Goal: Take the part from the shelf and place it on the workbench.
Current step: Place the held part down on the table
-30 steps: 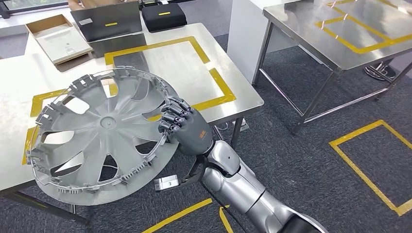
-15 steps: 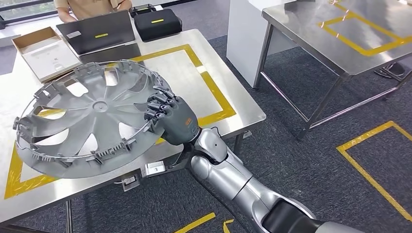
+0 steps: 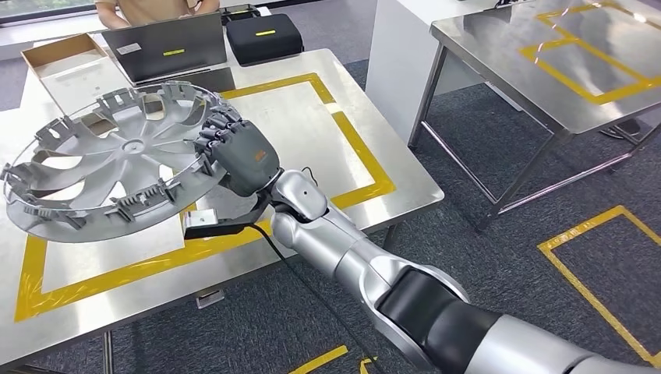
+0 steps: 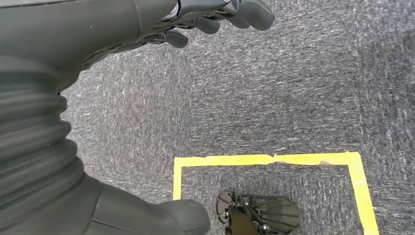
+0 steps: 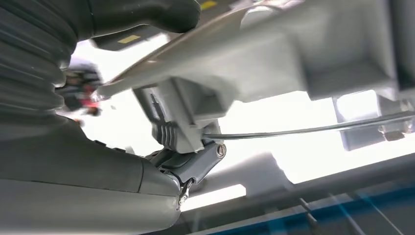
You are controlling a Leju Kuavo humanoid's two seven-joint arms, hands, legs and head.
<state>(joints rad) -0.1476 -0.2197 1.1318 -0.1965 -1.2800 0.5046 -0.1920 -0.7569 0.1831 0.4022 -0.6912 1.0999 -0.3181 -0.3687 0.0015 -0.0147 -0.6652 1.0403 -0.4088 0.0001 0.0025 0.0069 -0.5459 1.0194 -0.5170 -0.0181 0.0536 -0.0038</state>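
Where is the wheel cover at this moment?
In the head view, the wheel cover is on the left, held at its rim by the right robot hand above the workbench, just before the laptop.

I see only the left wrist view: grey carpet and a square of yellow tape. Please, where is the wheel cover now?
Observer: In the head view, the right hand holds the wheel cover by its rim, above the steel table.
Operator: Does it already lie on the table?
Observer: It looks tilted over the yellow tape rectangle. I cannot tell whether it touches the table.
Operator: What else is on that table?
Observer: At the far edge are an open laptop, a black case and a cardboard box.
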